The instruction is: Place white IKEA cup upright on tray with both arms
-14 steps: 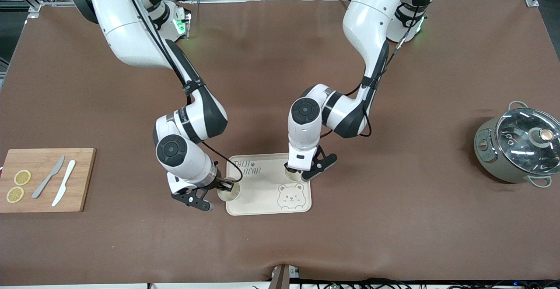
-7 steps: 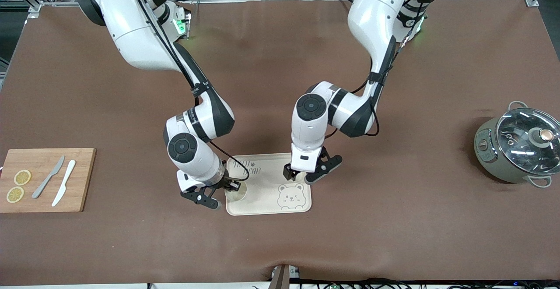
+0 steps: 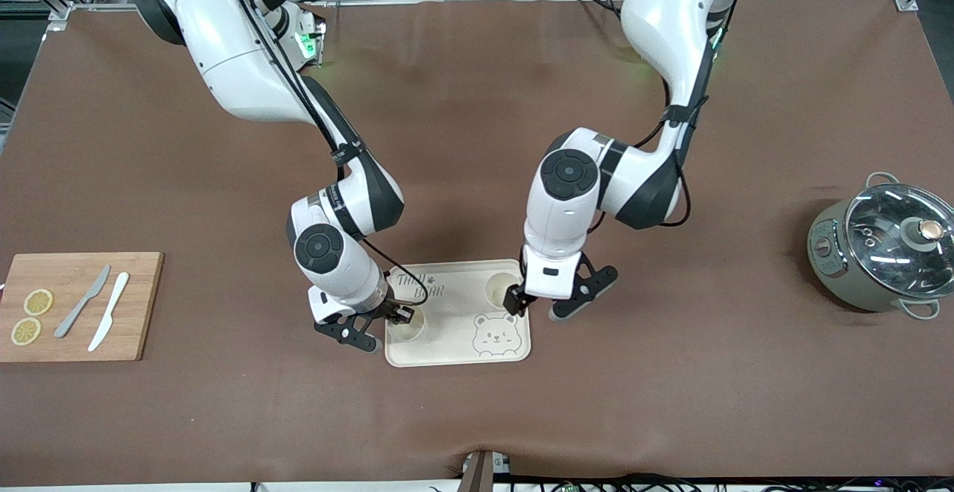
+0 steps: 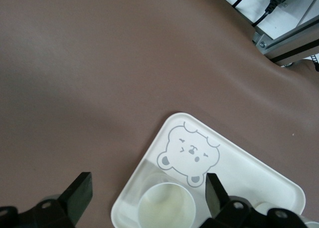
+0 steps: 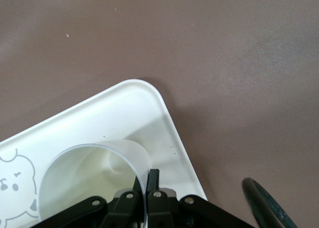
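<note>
The cream tray (image 3: 455, 332) holds two white cups. One cup (image 3: 500, 291) stands upright and free in the tray corner toward the left arm's end, farther from the camera. My left gripper (image 3: 538, 306) is open and empty over that tray edge; in the left wrist view the cup (image 4: 166, 207) shows below its spread fingers (image 4: 79, 193), on the tray (image 4: 249, 163). My right gripper (image 3: 399, 315) is shut on the rim of the other cup (image 3: 408, 326), upright at the tray corner toward the right arm's end. The right wrist view shows the pinch (image 5: 148, 188) on this cup (image 5: 89, 173) and the tray (image 5: 99, 118).
A wooden cutting board (image 3: 141, 306) with two knives and lemon slices lies toward the right arm's end. A grey pot with a glass lid (image 3: 883, 250) stands toward the left arm's end. Bare brown table mat surrounds the tray.
My left gripper has drawn away from its cup toward the left arm's end, leaving it standing. My right gripper has carried its cup from the tray's edge onto the tray corner.
</note>
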Available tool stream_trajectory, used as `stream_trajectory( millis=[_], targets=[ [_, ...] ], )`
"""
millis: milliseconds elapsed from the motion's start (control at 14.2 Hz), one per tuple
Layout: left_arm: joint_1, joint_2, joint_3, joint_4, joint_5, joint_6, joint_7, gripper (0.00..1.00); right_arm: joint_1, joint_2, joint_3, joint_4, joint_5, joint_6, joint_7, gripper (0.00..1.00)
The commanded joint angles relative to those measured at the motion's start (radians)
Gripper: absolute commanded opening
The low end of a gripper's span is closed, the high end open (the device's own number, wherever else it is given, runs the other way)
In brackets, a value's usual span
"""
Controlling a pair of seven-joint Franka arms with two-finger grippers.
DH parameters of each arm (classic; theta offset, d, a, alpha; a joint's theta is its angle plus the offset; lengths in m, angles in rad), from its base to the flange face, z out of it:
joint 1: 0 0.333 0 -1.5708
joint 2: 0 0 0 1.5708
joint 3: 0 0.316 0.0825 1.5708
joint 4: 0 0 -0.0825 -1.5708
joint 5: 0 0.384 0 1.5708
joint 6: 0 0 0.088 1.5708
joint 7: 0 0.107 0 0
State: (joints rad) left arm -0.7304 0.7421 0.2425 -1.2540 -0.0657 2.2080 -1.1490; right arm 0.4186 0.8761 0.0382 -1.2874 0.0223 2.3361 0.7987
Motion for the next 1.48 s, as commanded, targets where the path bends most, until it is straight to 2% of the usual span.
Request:
stream_trajectory(
  millis=[0,352,423,493,563,634,915,1056,1197,1408],
  targets=[
    [0.037,-0.067,-0.008,-0.036,-0.003,-0.06,0.084,1.0,0.014,0.004,-0.011,-0.009,-0.018,0.022,0.028,0.0],
    [0.095,-0.141,-0.009,-0.093,-0.003,-0.106,0.221,1.0,0.022,0.012,-0.011,-0.009,-0.019,0.034,0.042,0.0],
    [0.107,-0.167,-0.009,-0.116,-0.003,-0.106,0.257,1.0,0.022,0.012,-0.011,-0.009,-0.018,0.034,0.043,0.12],
    [0.12,-0.194,-0.009,-0.146,-0.003,-0.106,0.297,1.0,0.02,0.012,-0.011,-0.009,-0.018,0.032,0.057,0.57],
    [0.132,-0.223,-0.009,-0.18,-0.003,-0.106,0.339,1.0,0.019,0.012,-0.011,-0.007,-0.018,0.031,0.065,0.82],
    [0.141,-0.249,-0.009,-0.211,-0.003,-0.106,0.377,1.0,0.016,0.012,-0.009,-0.007,-0.016,0.031,0.065,1.0],
    [0.193,-0.335,-0.008,-0.298,-0.003,-0.114,0.509,1.0,0.005,-0.002,-0.009,-0.001,-0.018,0.019,0.047,1.0],
    [0.229,-0.366,-0.008,-0.309,-0.003,-0.163,0.596,1.0,0.006,-0.017,-0.011,-0.003,-0.018,-0.003,0.045,1.0],
    [0.265,-0.394,-0.008,-0.311,-0.003,-0.207,0.675,1.0,0.006,-0.063,-0.011,0.002,-0.018,-0.099,0.034,1.0],
    [0.31,-0.424,-0.006,-0.315,-0.003,-0.261,0.779,1.0,0.005,-0.191,-0.009,0.002,-0.013,-0.278,0.019,1.0]
  ],
)
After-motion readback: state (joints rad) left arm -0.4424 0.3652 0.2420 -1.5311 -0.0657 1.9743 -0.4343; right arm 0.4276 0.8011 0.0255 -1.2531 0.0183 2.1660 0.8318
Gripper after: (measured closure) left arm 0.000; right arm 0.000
